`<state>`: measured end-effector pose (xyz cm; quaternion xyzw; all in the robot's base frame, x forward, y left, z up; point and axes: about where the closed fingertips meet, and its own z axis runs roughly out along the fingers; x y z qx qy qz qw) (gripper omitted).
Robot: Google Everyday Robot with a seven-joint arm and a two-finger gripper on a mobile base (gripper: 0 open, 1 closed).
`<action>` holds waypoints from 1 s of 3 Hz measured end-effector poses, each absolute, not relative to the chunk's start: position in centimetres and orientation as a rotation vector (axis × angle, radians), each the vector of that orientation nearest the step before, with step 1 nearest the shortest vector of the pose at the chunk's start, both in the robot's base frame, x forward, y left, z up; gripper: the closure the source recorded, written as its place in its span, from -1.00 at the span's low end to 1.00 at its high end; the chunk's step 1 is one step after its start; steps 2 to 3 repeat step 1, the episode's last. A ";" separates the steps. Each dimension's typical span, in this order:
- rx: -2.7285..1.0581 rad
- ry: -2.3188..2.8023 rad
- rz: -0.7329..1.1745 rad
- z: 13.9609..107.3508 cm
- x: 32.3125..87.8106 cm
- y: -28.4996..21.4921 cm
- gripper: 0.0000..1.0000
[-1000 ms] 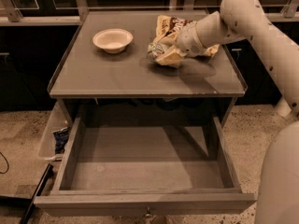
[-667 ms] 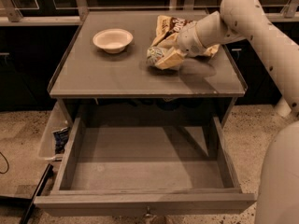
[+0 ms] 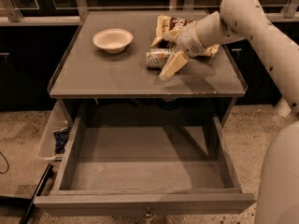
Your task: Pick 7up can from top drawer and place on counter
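Camera view: the can (image 3: 158, 58) now lies in plain sight on its side on the table (image 3: 117, 80), beside the bag (image 3: 169, 24). A second ago the hand (image 3: 168, 62) covered it. Its fingers look apart, one just before the can, so placing seems done. The drawer (image 3: 145, 164) stands open with nothing inside, and the bowl (image 3: 112, 39) looks empty.

On the counter (image 3: 117, 80), bag (image 3: 169, 23) and 7up can (image 3: 155, 58) hem gripper (image 3: 168, 59) (bowl (image 3: 112, 39) apart).

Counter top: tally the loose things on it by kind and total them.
Cream round bowl: 1
Silvery-green drink can, lying on its side: 1
Brown-and-cream snack bag: 1
Total: 3
The robot's gripper is beside the can, over the flat grey counter.
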<state>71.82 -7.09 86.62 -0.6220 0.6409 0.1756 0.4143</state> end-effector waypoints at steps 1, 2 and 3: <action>-1.563 1.611 0.441 86.6 71.8 -7.1 -1.00; -1.563 1.611 0.441 86.6 71.8 -7.1 -1.00; -1.563 1.611 0.441 86.6 71.8 -7.1 -1.00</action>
